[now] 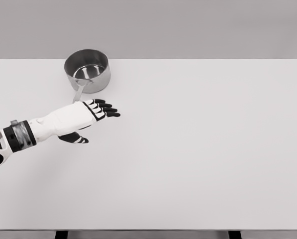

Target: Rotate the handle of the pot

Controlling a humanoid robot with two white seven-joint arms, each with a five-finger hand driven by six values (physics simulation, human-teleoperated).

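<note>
A shiny steel pot (87, 68) stands upright near the table's far left edge. Its thin metal handle (79, 93) points toward me and slightly left, and its tip disappears behind my hand. My left hand (102, 110) comes in from the lower left and lies just in front of the pot, over the handle's end. The black fingers (107, 109) stretch out to the right, the thumb (74, 138) hangs below, and nothing is grasped. Whether the hand touches the handle I cannot tell.
The white table (198, 149) fills most of the view, with its far edge just behind the pot. Two dark table legs show under the front edge.
</note>
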